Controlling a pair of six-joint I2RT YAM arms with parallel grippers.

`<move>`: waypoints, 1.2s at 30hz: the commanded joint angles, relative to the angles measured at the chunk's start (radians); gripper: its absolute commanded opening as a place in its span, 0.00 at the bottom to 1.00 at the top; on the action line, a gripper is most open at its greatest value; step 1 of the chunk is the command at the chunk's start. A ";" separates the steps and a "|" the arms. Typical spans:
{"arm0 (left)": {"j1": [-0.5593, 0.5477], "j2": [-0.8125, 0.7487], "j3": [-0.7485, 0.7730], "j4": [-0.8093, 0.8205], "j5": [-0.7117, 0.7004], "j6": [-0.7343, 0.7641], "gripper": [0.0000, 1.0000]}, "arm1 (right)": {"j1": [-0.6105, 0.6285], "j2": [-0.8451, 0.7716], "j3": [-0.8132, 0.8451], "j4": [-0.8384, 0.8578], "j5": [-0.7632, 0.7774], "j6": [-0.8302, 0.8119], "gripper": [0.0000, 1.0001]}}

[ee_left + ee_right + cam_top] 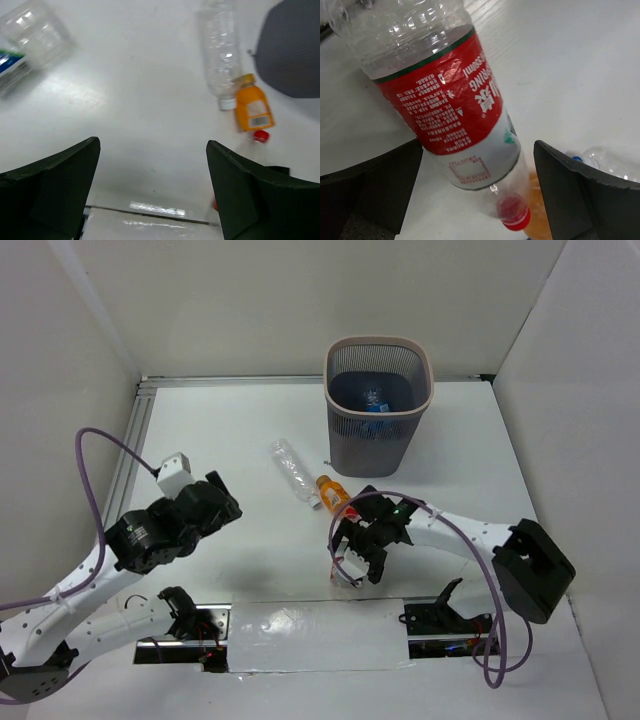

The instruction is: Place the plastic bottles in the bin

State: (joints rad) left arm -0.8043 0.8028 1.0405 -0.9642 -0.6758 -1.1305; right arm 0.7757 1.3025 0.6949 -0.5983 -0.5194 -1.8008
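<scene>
Nearest the arm bases, well to the near side of the tall dark grey mesh bin with its pale pinkish rim, the right end effector stands wide open over the white tabletop. A clear plastic bottle with a red label and a red cap lies between its jaws, close to one finger with a gap to the other, so it is not clamped.

Far off to the bin's near left, the left end effector is open as well, its jaws spread wide above the tabletop.

Closer to the bin, a small orange plastic bottle lies on its side just in front of the bin's near left corner. A clear unlabelled plastic bottle lies just beside it, further to the bin's left.

In the left wrist view a blurred clear bottle with a blue label edge shows well to the bin's left; whether it rests on the tabletop I cannot tell.

Down inside the bin lies a clear blue-labelled bottle.
</scene>
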 commanded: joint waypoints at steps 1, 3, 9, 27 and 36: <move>0.007 -0.014 -0.011 -0.200 -0.035 -0.208 1.00 | 0.031 0.059 0.015 0.072 0.073 -0.049 0.97; 0.007 -0.014 -0.011 -0.228 -0.034 -0.235 1.00 | 0.031 0.095 0.015 0.072 0.073 -0.049 0.87; 0.016 -0.024 -0.040 -0.265 -0.025 -0.290 1.00 | 0.031 0.078 0.101 -0.070 -0.013 -0.040 0.48; 0.016 -0.054 -0.053 -0.263 -0.025 -0.345 1.00 | 0.041 0.035 0.857 0.406 -0.085 0.943 0.37; 0.025 0.076 -0.074 -0.235 0.019 -0.428 1.00 | -0.384 0.237 1.088 0.427 -0.022 1.256 0.45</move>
State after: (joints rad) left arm -0.7883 0.8337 0.9665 -1.2133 -0.6540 -1.4990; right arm 0.4808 1.5009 1.7439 -0.1890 -0.5354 -0.7132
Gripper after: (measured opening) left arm 1.001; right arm 0.521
